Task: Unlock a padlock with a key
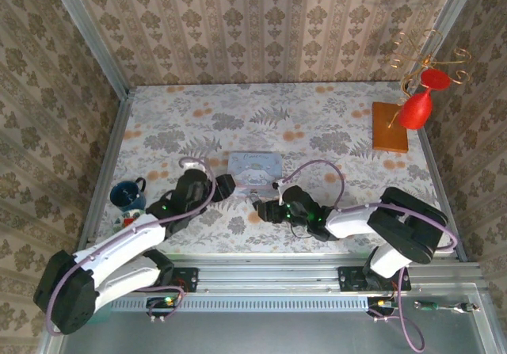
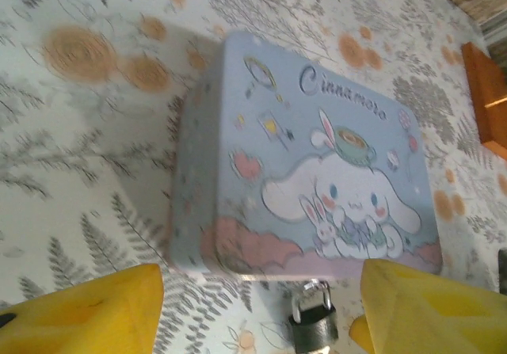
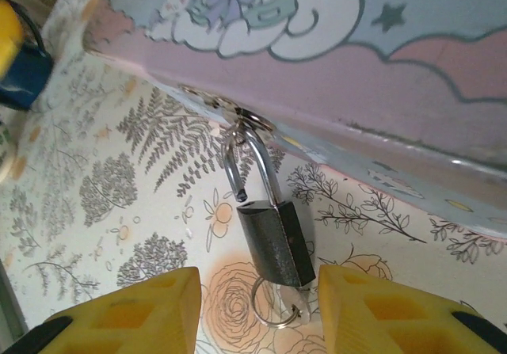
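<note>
A small dark padlock [image 3: 273,239] hangs from the hasp of the pastel cartoon tin [image 3: 380,77] and lies on the floral tabletop. One leg of its silvery shackle [image 3: 238,168] is out of the body. A key [image 3: 305,300] with a wire ring [image 3: 272,310] sits in the padlock's bottom end. My right gripper [image 3: 257,291] is open, a yellow finger on each side of the padlock's lower end, touching nothing. My left gripper [image 2: 261,291] is open too, just in front of the tin [image 2: 301,156], with the padlock [image 2: 314,324] lying beyond its fingers, nearer the right one.
A blue mug [image 1: 127,196] stands at the left, beside the left arm. A red goblet [image 1: 416,108] hangs on a wire stand with a wooden base [image 1: 390,127] at the far right. Patterned walls close in the table on three sides.
</note>
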